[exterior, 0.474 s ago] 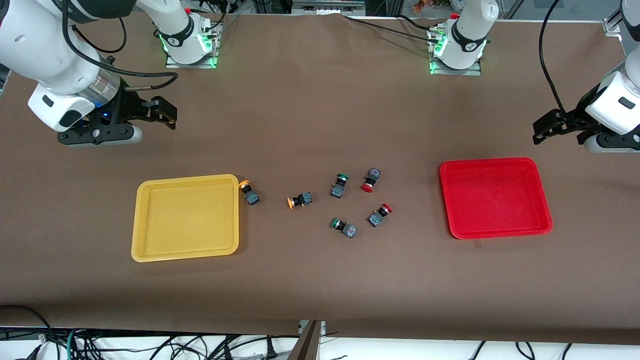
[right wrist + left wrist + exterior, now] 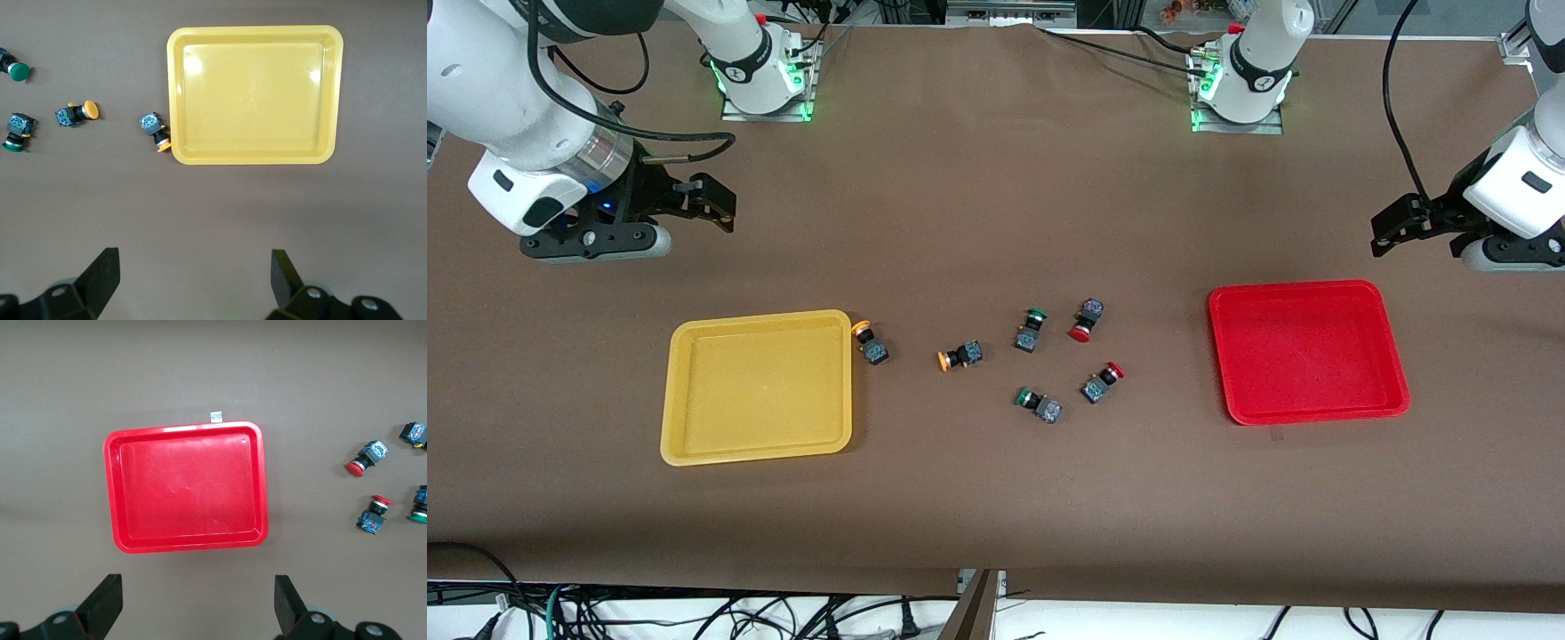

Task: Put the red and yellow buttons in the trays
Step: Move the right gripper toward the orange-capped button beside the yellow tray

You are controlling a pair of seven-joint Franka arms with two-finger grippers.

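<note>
Both arms are waiting; the left gripper [image 2: 1400, 227] is hanging spread apart by the red tray [image 2: 1309, 352]; the right gripper [image 2: 710, 203] is gaping above bare table by the yellow tray [image 2: 758, 386]. Four red and yellow buttons [image 2: 960, 356] are lying between the trays.

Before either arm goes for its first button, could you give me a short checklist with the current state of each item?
1. Both trays hold nothing: yellow tray and red tray - ok.
2. Left gripper open, up over the bare table beside the red tray - ok.
3. Right gripper open, up over the bare table beside the yellow tray - ok.
4. Red buttons lie free on the table - ok.
5. Yellow button has room around it - ok.
6. The yellow button at the tray has its cap touching the tray's rim, so finger room is tight - not ok.
</note>
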